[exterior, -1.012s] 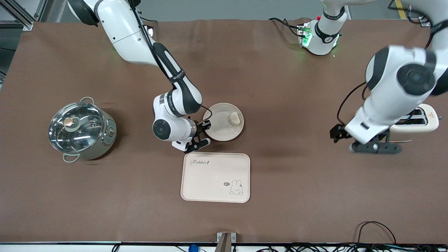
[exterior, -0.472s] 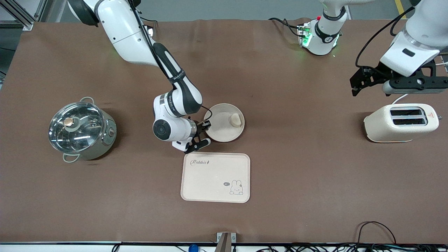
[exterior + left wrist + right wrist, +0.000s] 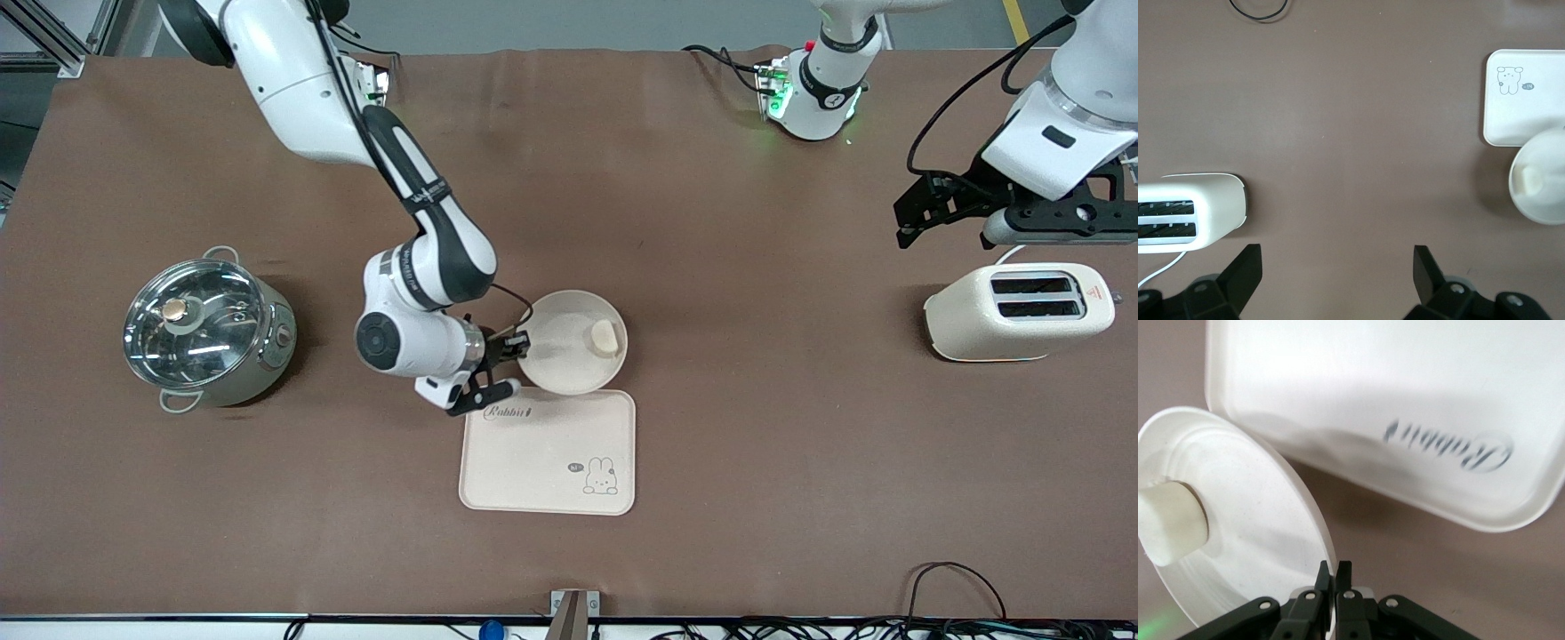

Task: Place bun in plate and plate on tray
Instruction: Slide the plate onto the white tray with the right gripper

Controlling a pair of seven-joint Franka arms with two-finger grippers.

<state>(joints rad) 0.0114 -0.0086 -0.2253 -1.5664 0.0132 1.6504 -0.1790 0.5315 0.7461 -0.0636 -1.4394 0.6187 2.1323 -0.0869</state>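
On the desk [image 3: 676, 222] we find the tray [image 3: 548, 452] near the middle, nearer the front camera than everything else. The plate [image 3: 573, 341] sits just beside it, farther from the camera, its rim overlapping the tray's edge. In the plate lies the bun [image 3: 605, 336], off-centre — toward the left arm's end. The right pincer [image 3: 507, 363] grips the plate's rim on the side toward the right arm's end. A pot [image 3: 210, 331] stands well apart at that same end. At the left arm's end stands a toaster [image 3: 1019, 311], and over the desk just beside it hangs the left pincer [image 3: 916, 213], its fingers spread — holding nothing.
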